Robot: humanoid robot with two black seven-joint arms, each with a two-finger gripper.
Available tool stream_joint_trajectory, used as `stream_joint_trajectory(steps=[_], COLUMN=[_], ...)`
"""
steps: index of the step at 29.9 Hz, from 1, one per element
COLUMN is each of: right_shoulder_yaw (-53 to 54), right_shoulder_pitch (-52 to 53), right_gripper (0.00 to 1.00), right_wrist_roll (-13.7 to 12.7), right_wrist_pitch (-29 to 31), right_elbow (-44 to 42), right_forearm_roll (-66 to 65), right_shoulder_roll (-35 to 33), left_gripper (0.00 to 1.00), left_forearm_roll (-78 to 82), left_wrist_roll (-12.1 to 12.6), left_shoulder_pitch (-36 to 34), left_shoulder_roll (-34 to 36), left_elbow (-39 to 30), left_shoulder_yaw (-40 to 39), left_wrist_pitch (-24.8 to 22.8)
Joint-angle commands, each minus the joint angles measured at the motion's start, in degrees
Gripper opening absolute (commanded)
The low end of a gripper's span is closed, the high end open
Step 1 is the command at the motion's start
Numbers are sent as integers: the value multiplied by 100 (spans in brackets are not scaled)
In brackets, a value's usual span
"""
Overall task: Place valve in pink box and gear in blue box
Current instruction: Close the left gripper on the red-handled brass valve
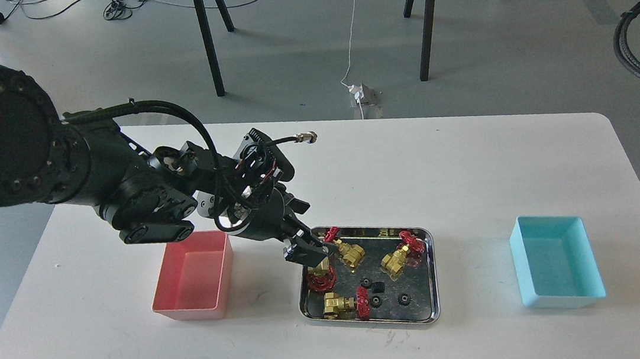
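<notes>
Several brass valves with red handwheels lie in the steel tray (423,316): one at the upper middle (353,253), one at the right (398,259), one at the front (340,304), and one at the left (322,275), partly under my gripper. Tiny black gears (375,301) (404,299) lie in the tray's front part. My left gripper (306,252) hangs low over the tray's upper left corner, dark, its fingers not told apart. The pink box (191,312) stands empty left of the tray. The blue box (564,299) stands empty at the right. My right gripper is out of view.
A small black blocky piece (377,286) lies among the gears. My left arm (137,193) stretches over the table's left half, above the pink box's far side. Chair legs and cables stand on the floor beyond the table's far edge.
</notes>
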Motion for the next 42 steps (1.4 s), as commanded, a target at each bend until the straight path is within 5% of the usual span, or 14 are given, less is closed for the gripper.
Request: stream_joint_trajectory(steps=[1, 14, 29, 42], right_shoulder_yaw=[-20, -2, 24, 33], right_shoulder_pitch=[-23, -269, -418, -533], right_gripper=[100, 100, 100, 100], right_wrist_roll=[-1, 8, 8, 8], right_wrist_pitch=[0, -17, -8, -8], right_elbow=[4, 22, 22, 13], right_forearm_roll=[0, 0, 0, 0], right_shoulder_roll=[8, 8, 0, 0], left_gripper=[99, 98, 66, 50], left_forearm_roll=[1, 1, 27, 27], left_wrist_roll=[0, 0, 0, 0], left_shoulder_pitch=[207, 1130, 1482, 1649], left_shoulder_roll=[0, 0, 0, 0], left_elbow=[13, 680, 989, 998], left_shoulder_yaw=[-8, -8, -25, -43], left_wrist_pitch=[19, 19, 71, 405])
